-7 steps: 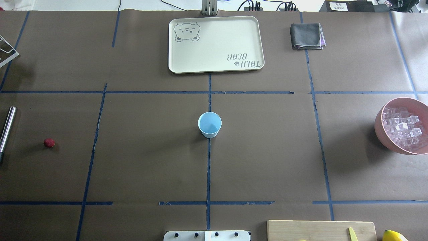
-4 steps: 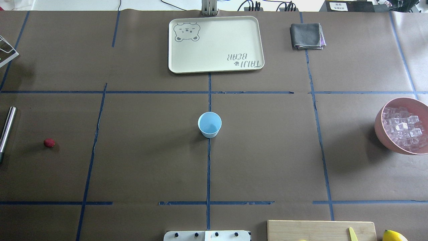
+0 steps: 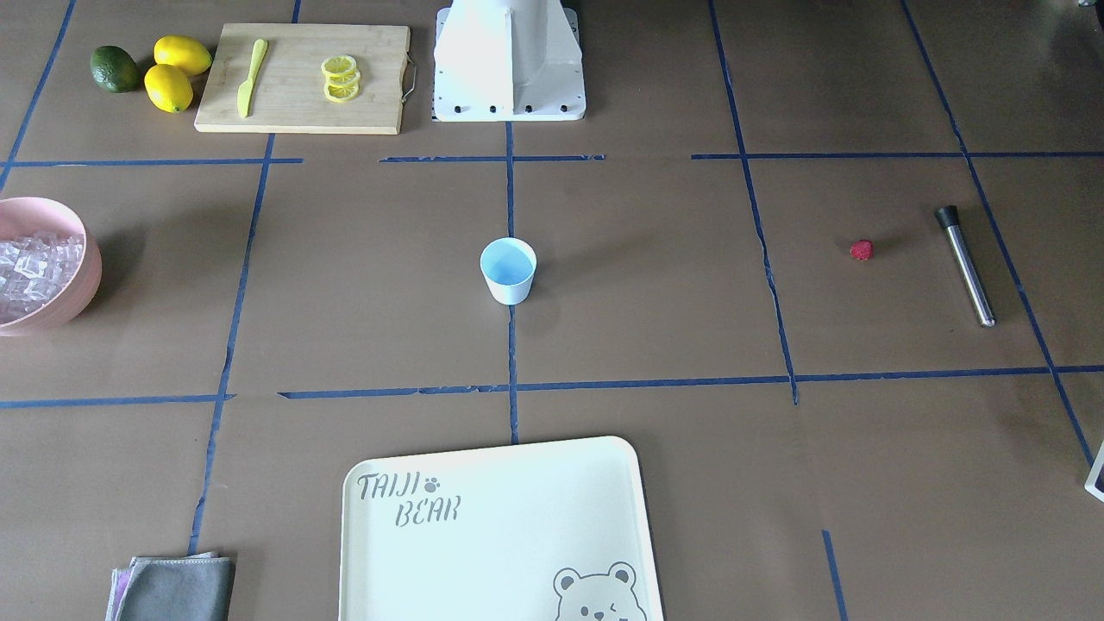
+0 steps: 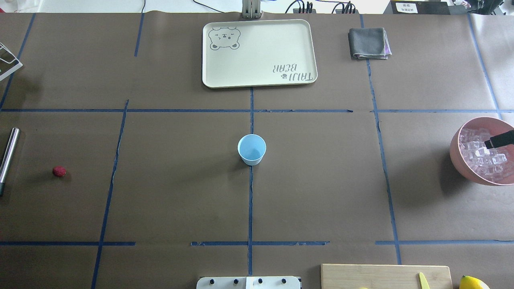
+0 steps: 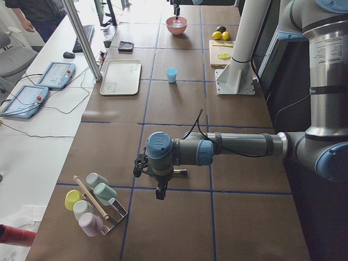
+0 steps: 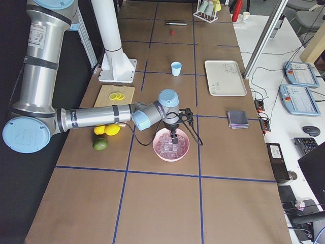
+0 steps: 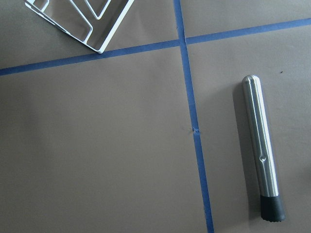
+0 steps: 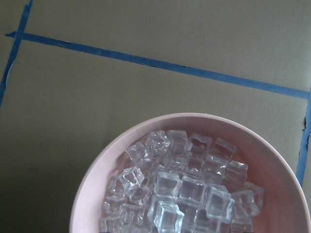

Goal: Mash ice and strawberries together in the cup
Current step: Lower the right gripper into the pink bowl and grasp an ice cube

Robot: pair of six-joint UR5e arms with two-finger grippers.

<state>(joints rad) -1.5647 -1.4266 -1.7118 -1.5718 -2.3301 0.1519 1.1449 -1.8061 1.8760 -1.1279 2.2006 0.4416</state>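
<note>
Matte table (image 4: 180,192), glassy cubed ice (image 8: 187,191).

The right gripper (image 4: 488,142) has come into the overhead view from the right edge. Its dark tip is now above the ice (image 4: 478,156) in the bowl (image 4: 454,154). Whether its jaws are parted is unclear.

Both arms stretch out level; right hand (image 6: 174,135) and left hand (image 5: 160,193) point straight down

Brown taped table (image 4: 180,192), white desk (image 5: 38,147)
</note>
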